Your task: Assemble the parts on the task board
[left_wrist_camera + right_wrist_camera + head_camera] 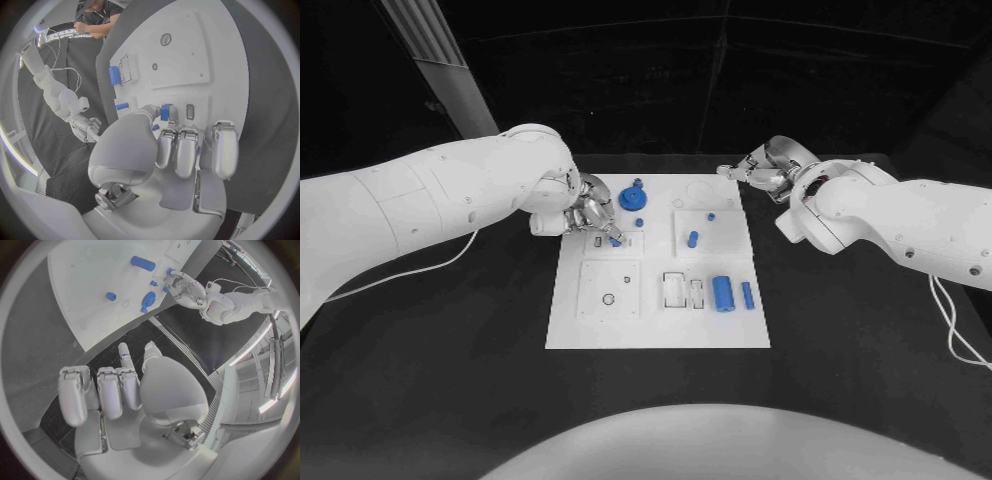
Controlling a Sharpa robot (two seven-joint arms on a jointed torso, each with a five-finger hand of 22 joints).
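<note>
Over the task board [661, 330], left hand [593, 218] pinching a small blue part [165, 112], the pinch plain from its wrist, right hand [759, 165] off the board's far corner, fingers loosely curled on nothing.

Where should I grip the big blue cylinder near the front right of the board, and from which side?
Grip the big blue cylinder across its round middle, coming straight down from above. It lies flat on the task board, long axis running toward and away from the robot, with a slimmer blue pin close on its right, so fingers probably fit best left and right, carefully.
</note>
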